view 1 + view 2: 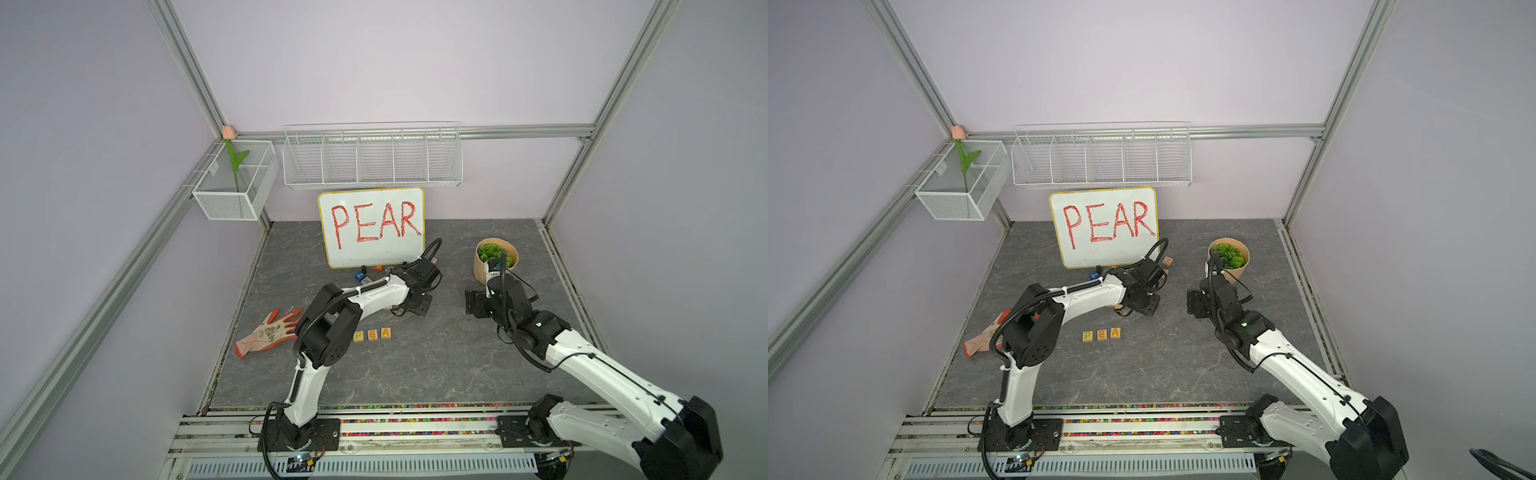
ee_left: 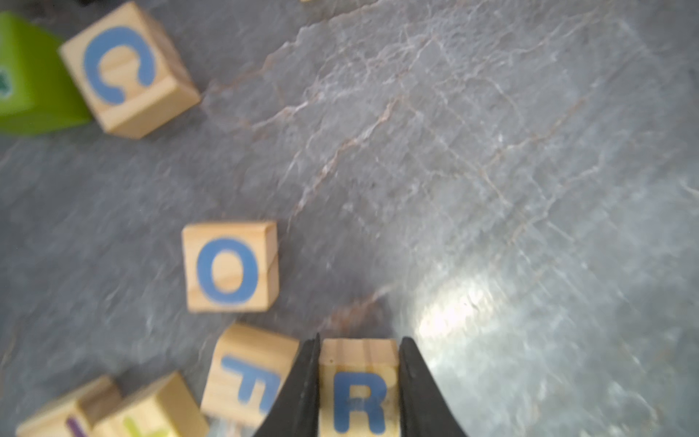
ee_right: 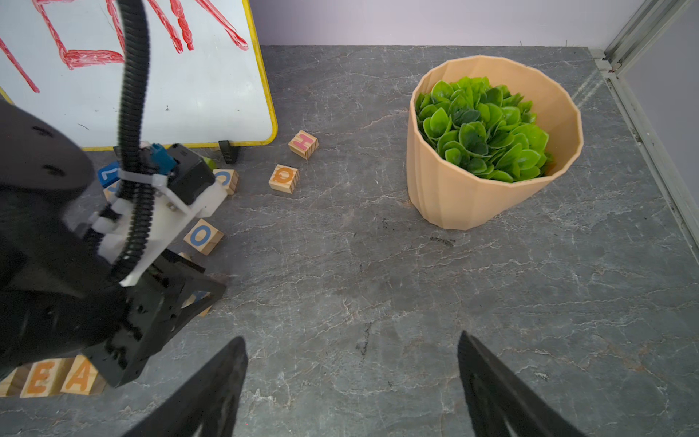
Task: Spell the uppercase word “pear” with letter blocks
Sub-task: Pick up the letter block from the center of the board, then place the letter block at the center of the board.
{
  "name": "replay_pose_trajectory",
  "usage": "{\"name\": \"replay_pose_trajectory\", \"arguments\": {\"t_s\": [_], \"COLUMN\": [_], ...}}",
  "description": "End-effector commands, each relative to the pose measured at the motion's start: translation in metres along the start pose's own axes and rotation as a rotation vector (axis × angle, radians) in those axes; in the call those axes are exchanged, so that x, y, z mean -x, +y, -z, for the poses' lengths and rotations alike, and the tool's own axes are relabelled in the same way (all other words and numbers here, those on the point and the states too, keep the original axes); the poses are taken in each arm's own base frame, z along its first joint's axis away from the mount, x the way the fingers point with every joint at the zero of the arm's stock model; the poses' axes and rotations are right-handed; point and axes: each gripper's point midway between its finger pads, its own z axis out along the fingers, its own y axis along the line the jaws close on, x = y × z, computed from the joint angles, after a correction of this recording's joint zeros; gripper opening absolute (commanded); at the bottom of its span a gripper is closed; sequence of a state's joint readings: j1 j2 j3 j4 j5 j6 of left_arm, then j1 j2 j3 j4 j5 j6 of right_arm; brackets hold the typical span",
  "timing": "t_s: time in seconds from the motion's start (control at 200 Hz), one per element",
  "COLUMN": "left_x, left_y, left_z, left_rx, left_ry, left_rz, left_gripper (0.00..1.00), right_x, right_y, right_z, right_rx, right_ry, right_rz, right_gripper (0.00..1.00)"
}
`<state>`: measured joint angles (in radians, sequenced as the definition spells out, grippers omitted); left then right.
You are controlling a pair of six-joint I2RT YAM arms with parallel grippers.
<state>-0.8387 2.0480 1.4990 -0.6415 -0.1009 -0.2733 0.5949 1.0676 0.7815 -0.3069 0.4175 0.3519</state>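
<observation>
on the last of four letters. gripping the r block (image 2: 359, 397) with the left tool (image 2: 360, 340), fingers pressed against two opposite sides, blue r facing the wrist camera. placed at the loose pile in front of the whiteboard (image 1: 371, 226), just beside the f block (image 2: 246, 382), near the o block (image 2: 230, 266), with the c block (image 2: 128, 72) farther off. cannot tell whether lifted clear of the counter (image 1: 415, 365) or resting on it. holding the right tool (image 3: 351, 338) wide apart and empty, well up over bare counter between the pile and the pot (image 3: 472, 196).

already lined up nearer the robot: p block (image 1: 358, 336), e block (image 1: 372, 334), a block (image 1: 386, 333), close together in one row in both top views, with bare counter on the robot's right of the a block.

next, probably: lift straight up so as not to drag the f block along, carry toward the row, turn the wrist so that the r reads the same way up as the others, and set down just beside the a block, in line. calls for a gentle lowering and a clean release, since a nudge against the a block would likely shove the row askew. likely nothing for the right tool beyond keeping out of the path.
</observation>
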Motion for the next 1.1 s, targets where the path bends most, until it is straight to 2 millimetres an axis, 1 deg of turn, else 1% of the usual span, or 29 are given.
{"name": "replay_pose_trajectory", "arguments": {"t_s": [0.0,0.055,0.16,0.245,0.32,0.495,0.57,0.755,0.885,1.095], "left_x": [-0.001,-0.009,-0.028,-0.044,-0.053,-0.07,-0.075,-0.076,-0.078,-0.083], "left_y": [0.006,0.01,0.015,0.018,0.018,0.022,0.02,0.017,0.018,0.025], "left_z": [0.033,0.039,0.043,0.041,0.039,0.035,0.03,0.029,0.028,0.027], "left_rx": [0.004,0.013,0.014,0.013,0.003,0.008,-0.011,-0.02,-0.014,0.022], "left_ry": [-0.051,-0.051,-0.023,0.005,0.014,0.029,0.03,0.023,0.028,0.032], "left_rz": [0.098,0.139,0.219,0.283,0.332,0.419,0.451,0.457,0.465,0.486], "left_gripper": [0.21,0.21,0.22,0.22,0.23,0.22,0.22,0.22,0.22,0.22], "right_x": [-0.002,-0.003,-0.003,-0.003,-0.004,-0.005,-0.005,-0.007,-0.007,-0.009], "right_y": [0.0,0.002,0.005,0.008,0.01,0.013,0.013,0.014,0.013,0.012], "right_z": [0.001,0.0,-0.002,-0.004,-0.005,-0.006,-0.007,-0.008,-0.007,-0.008], "right_rx": [0.018,0.024,0.037,0.049,0.058,0.072,0.072,0.075,0.072,0.068], "right_ry": [-0.001,0.002,0.006,0.007,0.011,0.02,0.022,0.028,0.027,0.033], "right_rz": [-0.011,-0.006,-0.006,-0.007,-0.008,-0.005,-0.004,-0.005,-0.006,-0.008], "right_gripper": [0.89,0.89,0.89,0.89,0.89,0.89,0.89,0.89,0.89,0.89]}}
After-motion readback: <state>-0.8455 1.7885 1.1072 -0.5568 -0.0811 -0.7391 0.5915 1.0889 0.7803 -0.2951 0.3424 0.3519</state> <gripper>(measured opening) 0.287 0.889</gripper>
